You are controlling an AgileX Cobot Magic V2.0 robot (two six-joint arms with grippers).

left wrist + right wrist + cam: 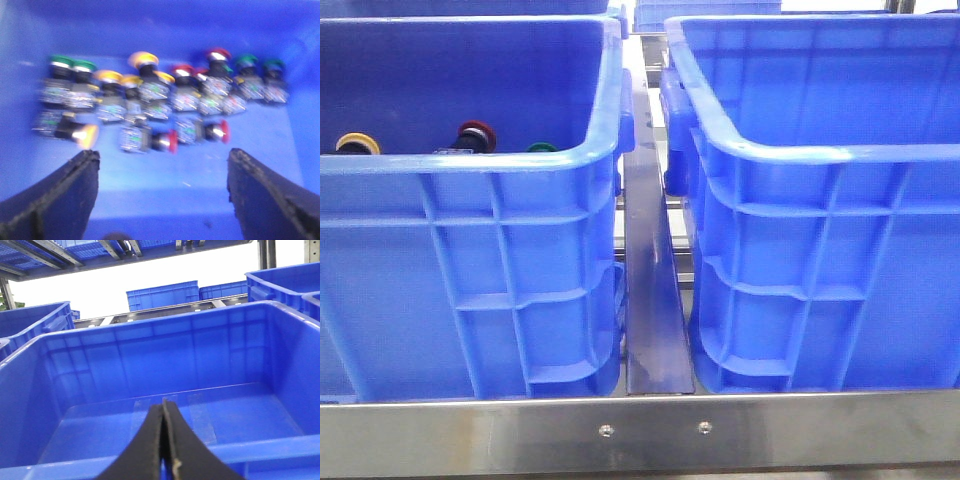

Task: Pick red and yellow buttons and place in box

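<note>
Here the left gripper hangs above the left-hand deep blue plastic crate, its two dark rubbery fingers spread wide with nothing between them. The small mushroom-cap push buttons lie on the crate floor just ahead of the fingertips, in a loose double row. Nearest to the gap between the fingers is a red-capped button lying on its side, long axis running across the gripper's opening, cap pointing toward the right-hand finger in the wrist view. A yellow-capped button lies tipped over near the other finger. Green-capped buttons stand at the far ends of the row; not wanted. Caps look smooth and glossy, bodies dark with pale labelled blocks; the view is blurred, so finer detail is lost. The left arm is plainly the nearer one. The right gripper is closed, pads pressed together and holding nothing, and sits low over the other ribbed blue plastic box, whose smooth floor shows no buttons. A steel rail separates the two crates.
</note>
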